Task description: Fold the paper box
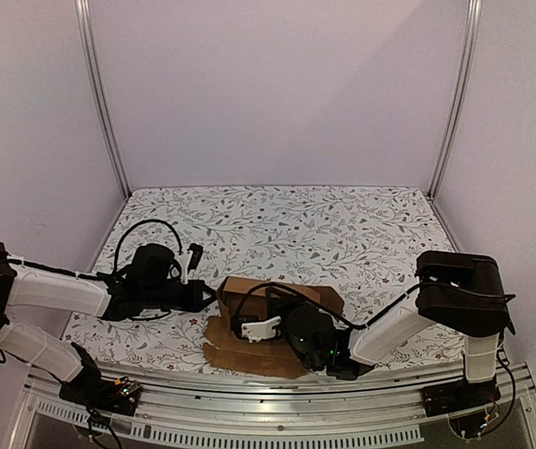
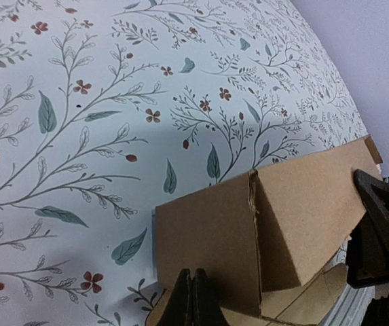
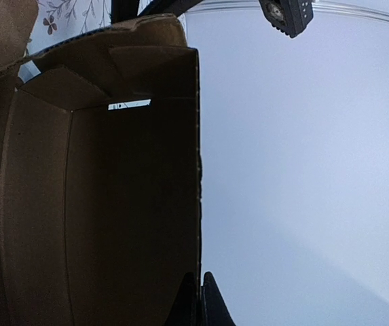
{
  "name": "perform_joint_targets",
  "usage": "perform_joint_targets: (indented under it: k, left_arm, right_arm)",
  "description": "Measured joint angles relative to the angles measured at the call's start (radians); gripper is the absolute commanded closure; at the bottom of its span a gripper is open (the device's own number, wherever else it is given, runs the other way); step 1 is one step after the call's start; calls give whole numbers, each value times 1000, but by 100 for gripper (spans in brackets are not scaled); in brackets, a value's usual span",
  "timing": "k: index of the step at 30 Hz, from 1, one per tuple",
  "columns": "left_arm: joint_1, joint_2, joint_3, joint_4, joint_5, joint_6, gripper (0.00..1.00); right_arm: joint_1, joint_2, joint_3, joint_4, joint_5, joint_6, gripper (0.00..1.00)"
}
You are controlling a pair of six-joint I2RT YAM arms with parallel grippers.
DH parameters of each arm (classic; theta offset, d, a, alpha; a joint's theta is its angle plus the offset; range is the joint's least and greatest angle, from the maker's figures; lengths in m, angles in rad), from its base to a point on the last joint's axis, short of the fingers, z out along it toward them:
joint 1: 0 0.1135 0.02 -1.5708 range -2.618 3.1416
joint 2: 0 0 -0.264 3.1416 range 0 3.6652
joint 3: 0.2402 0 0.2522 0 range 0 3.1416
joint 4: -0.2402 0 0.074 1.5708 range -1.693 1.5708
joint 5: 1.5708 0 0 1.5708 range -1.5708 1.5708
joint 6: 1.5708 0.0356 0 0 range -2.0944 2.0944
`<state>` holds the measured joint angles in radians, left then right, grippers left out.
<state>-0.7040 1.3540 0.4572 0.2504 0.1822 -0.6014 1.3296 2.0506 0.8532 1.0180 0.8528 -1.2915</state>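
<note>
Now both claws sit clenched: left gripper (image 2: 191,302) at nine o'clock of the paper box (image 1: 249,288), right gripper (image 3: 199,302) at its six.

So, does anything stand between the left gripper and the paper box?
Nothing visible does. The left gripper, shut, is at the left panel of the paper box; the right gripper, also shut, sits at another wall's edge.

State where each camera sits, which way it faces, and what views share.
Top external: above, behind the bases, looking down at table, paper box, left arm, right arm.
Left wrist: beside the box's outer wall; shut left gripper shows.
Right wrist: looking into the box's open inside; shut right gripper shows.
All share the box.
</note>
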Motion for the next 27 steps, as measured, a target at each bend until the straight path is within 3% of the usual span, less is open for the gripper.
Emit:
perform_joint_targets:
  k: [27]
  left_arm:
    - [-66, -5, -44, 14, -50, 166, 87]
  right_arm:
    - [5, 0, -13, -16, 11, 53, 100]
